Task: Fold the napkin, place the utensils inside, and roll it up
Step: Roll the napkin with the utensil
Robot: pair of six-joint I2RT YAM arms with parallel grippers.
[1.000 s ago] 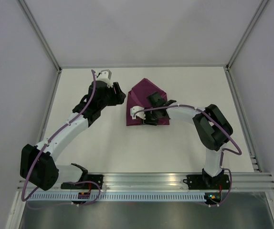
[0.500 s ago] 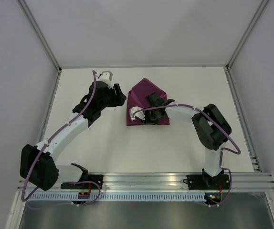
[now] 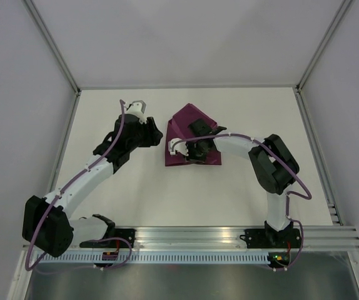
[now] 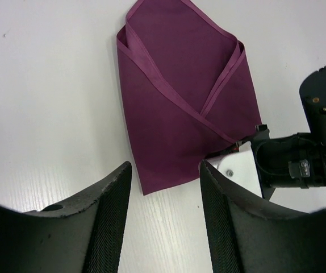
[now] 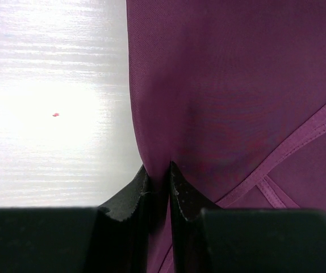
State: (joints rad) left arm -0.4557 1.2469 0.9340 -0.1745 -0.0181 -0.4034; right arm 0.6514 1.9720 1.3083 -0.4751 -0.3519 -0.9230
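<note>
The magenta-purple napkin (image 3: 186,120) lies folded at the table's middle back, its side flaps crossed over each other; it also shows in the left wrist view (image 4: 180,108). My right gripper (image 3: 190,152) is over its near part, shut on a fold at the cloth's edge (image 5: 208,102); the right wrist view shows the pinch (image 5: 158,173). My left gripper (image 3: 156,132) is open and empty just left of the napkin; the left wrist view (image 4: 166,170) shows its fingers either side of the cloth's near corner. No utensils show in any view.
White walls with metal frame posts (image 3: 67,69) enclose the white table on three sides. A metal rail (image 3: 192,234) carrying both arm bases runs along the near edge. The right arm's white wrist link (image 4: 242,173) lies beside the napkin's right edge.
My left arm has shifted slightly toward the near side and the napkin. My right gripper has stayed in place, still on the cloth.
</note>
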